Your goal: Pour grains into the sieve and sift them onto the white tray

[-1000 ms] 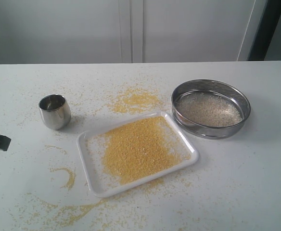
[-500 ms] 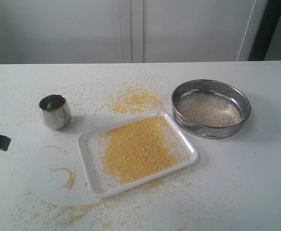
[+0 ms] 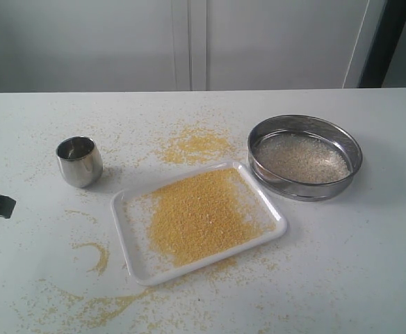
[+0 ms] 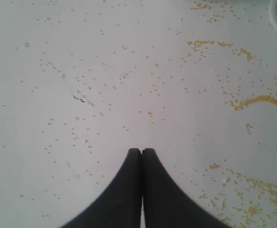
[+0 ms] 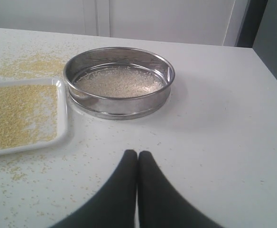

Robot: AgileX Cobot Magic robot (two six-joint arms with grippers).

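Note:
The sieve (image 3: 305, 157) (image 5: 119, 81) stands on the table at the right, with whitish kernels lying on its mesh. To its left lies the white tray (image 3: 128, 209) (image 5: 60, 111), covered in fine yellow meal (image 3: 199, 216). At the far left edge of the exterior view my left gripper (image 3: 8, 204) (image 4: 142, 150) hovers over bare table, shut and empty. The right gripper (image 5: 137, 153) is shut and empty too, a little short of the sieve; the exterior view does not show it.
A small steel cup (image 3: 78, 161) stands left of the tray. Yellow meal is spilled on the table behind the tray (image 3: 192, 145), in an arc at the front left (image 3: 95, 254) (image 4: 266, 102), and in scattered specks elsewhere.

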